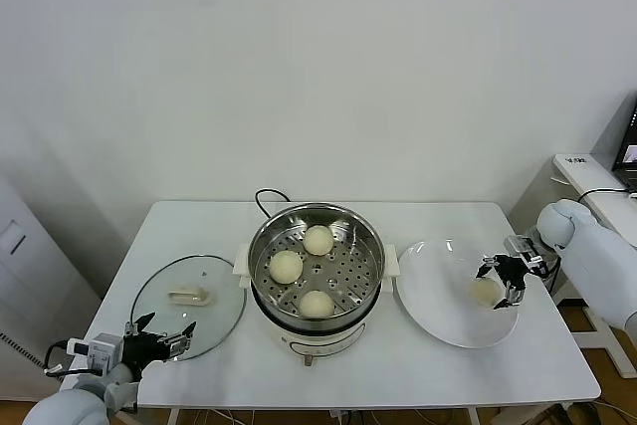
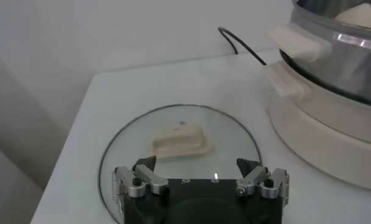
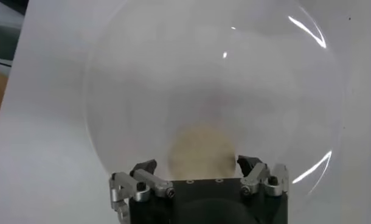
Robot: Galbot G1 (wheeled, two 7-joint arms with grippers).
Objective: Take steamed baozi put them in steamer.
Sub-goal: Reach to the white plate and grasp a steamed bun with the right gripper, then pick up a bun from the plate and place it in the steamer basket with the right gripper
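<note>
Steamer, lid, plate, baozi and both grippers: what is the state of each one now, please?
steamer: uncovered, three baozi on its perforated tray.
glass lid: off, flat on the table to the steamer's left.
plate: holds one baozi.
last baozi: on the plate, between the right gripper's fingers, not lifted.
right gripper: down over the plate, jaws around that baozi.
left gripper: open, idle at the lid's near edge.

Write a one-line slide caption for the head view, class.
Three baozi sit in the steamer; the right gripper straddles the last baozi on the plate.
</note>
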